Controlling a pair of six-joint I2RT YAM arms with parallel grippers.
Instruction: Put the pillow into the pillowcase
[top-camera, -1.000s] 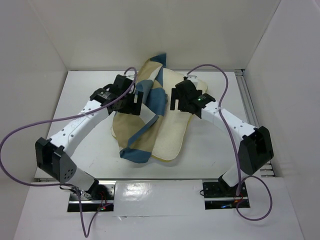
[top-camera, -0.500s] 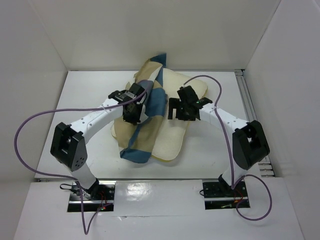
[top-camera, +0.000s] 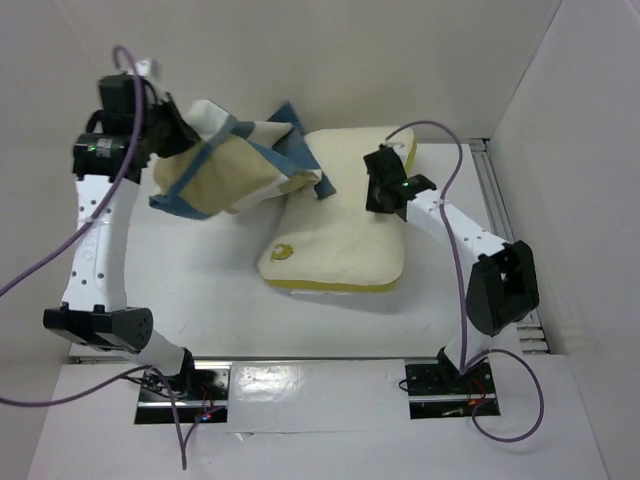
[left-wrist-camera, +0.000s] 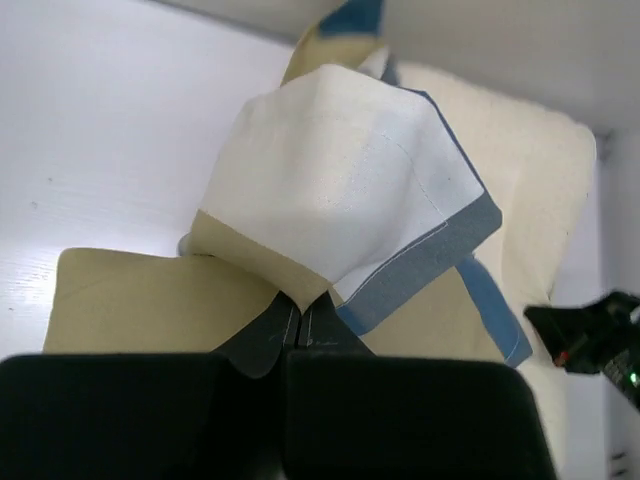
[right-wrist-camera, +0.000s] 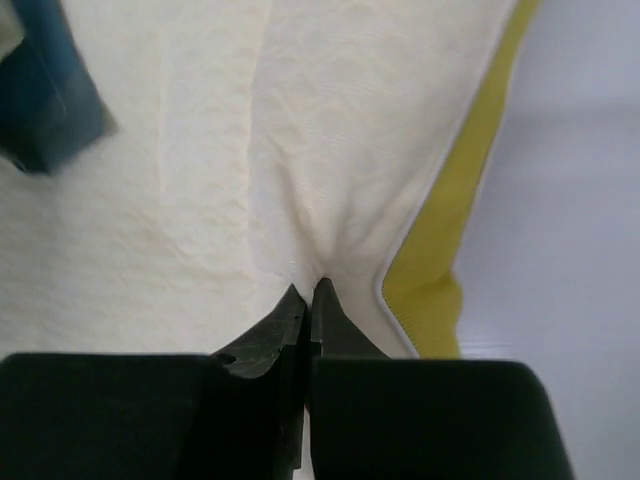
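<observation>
Seen from above, the pillowcase (top-camera: 225, 165) drapes over the pillow's (top-camera: 340, 230) left edge just below the far left corner. I cannot make out where the pillowcase's mouth lies. The left gripper (left-wrist-camera: 297, 322), up to the pillow's left, has its tips buried in folds. The right gripper (right-wrist-camera: 308, 298), at the pillow's far right part, has its tips lost under its own wrist from overhead. The logo (top-camera: 283, 251) by the pillow's near left corner is too small to read. In the right wrist's view the pillow runs off the top and left edges, and the blue cloth at its upper left is blurred. In the left wrist's view the right arm (left-wrist-camera: 590, 335), over the pillow's right side, is cut by the edge.
</observation>
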